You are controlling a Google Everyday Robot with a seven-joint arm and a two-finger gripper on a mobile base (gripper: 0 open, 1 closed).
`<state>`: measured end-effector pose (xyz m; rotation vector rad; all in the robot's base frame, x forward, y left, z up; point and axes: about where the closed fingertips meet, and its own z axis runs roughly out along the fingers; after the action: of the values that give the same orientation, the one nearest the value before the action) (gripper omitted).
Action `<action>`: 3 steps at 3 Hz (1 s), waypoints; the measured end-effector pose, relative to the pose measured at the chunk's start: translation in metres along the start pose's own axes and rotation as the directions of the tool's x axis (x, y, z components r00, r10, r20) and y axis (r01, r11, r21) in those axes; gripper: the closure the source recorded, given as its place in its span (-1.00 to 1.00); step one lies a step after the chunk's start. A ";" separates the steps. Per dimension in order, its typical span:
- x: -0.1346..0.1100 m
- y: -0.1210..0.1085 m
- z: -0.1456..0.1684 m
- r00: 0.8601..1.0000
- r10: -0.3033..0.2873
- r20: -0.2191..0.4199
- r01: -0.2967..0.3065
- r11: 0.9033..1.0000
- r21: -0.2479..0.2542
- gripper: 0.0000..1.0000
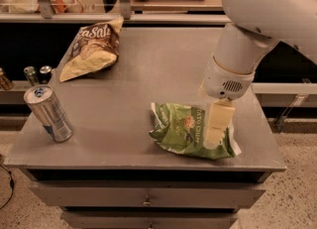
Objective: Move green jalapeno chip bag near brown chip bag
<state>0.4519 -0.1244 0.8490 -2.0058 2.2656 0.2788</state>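
The green jalapeno chip bag lies flat on the grey table, near its front right edge. My gripper hangs from the white arm directly over the bag's right half, its pale fingers pointing down onto the bag. The brown chip bag lies at the table's back left, well away from the green bag.
A silver drink can stands upright near the table's front left corner. Small cans sit on a lower ledge to the left. A shelf with rails runs behind the table. Drawers sit below the front edge.
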 end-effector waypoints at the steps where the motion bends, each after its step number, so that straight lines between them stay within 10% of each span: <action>1: 0.002 -0.004 0.014 1.000 0.014 -0.003 -0.014 1.000 -0.022 -0.21; 3: 0.002 -0.006 0.015 1.000 0.019 -0.007 -0.019 0.999 -0.029 0.72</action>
<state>0.4573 -0.1238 0.8336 -2.0029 2.2987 0.3091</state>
